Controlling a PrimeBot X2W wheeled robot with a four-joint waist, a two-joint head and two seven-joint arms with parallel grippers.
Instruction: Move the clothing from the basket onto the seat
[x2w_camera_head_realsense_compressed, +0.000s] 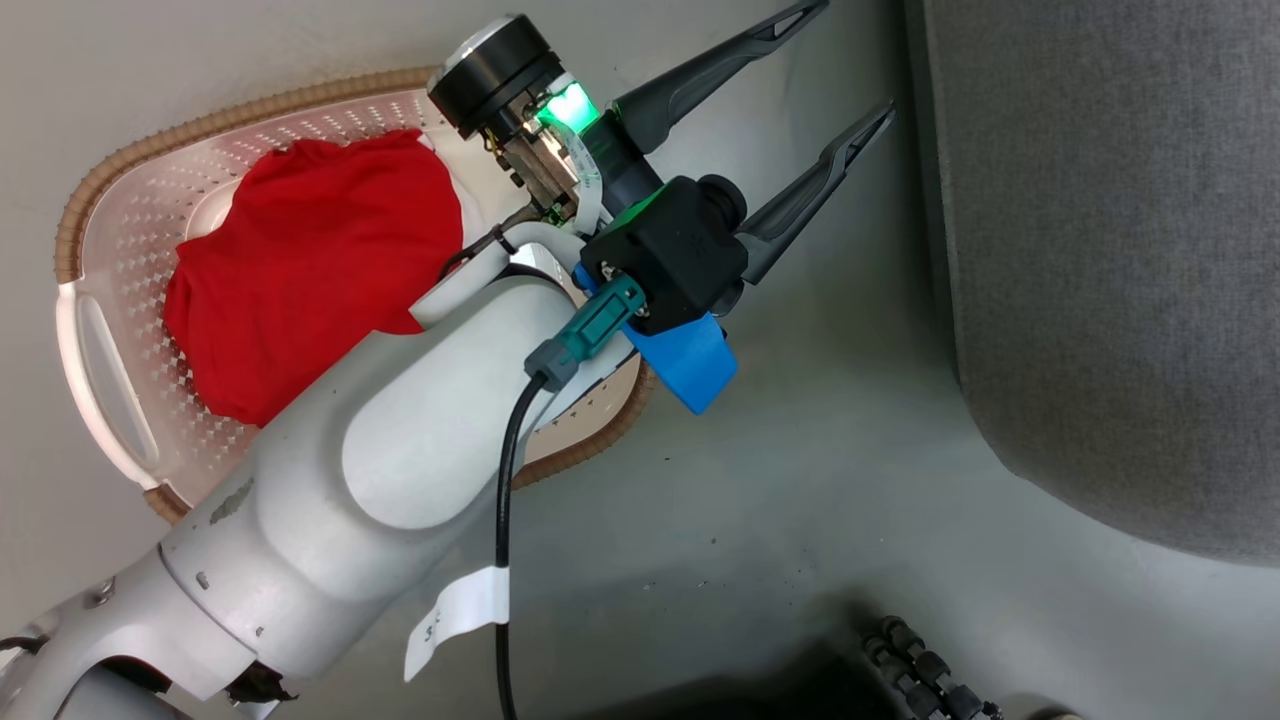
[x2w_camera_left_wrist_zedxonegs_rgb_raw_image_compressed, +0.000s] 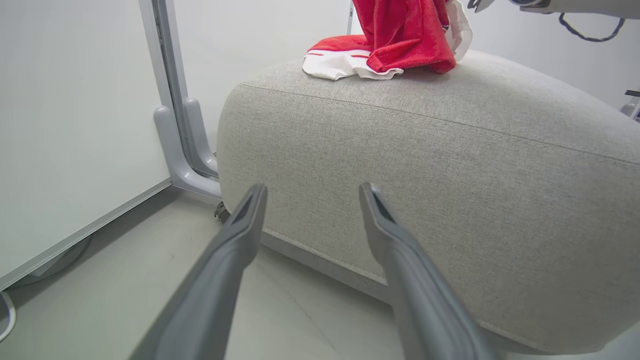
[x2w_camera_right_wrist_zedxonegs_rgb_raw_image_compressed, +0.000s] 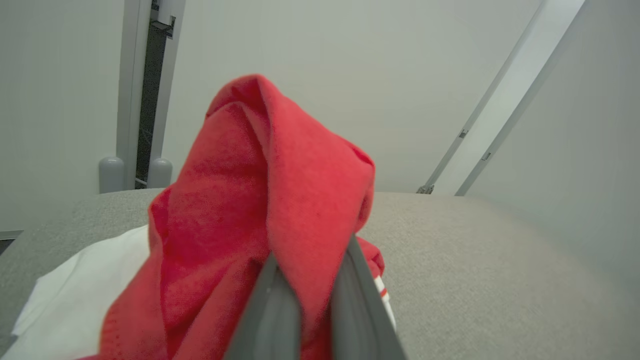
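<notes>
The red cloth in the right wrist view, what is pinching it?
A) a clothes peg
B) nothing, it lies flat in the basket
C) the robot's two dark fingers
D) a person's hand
C: the right gripper has its two dark fingers closed on the red cloth, holding it up over the grey seat.

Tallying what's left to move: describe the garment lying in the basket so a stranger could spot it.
On the floor left of the grey seat sits a cream perforated basket with a brown woven rim. Inside lies a crumpled red garment. Unlike the red-and-white piece on the seat, it is ungripped.
</notes>
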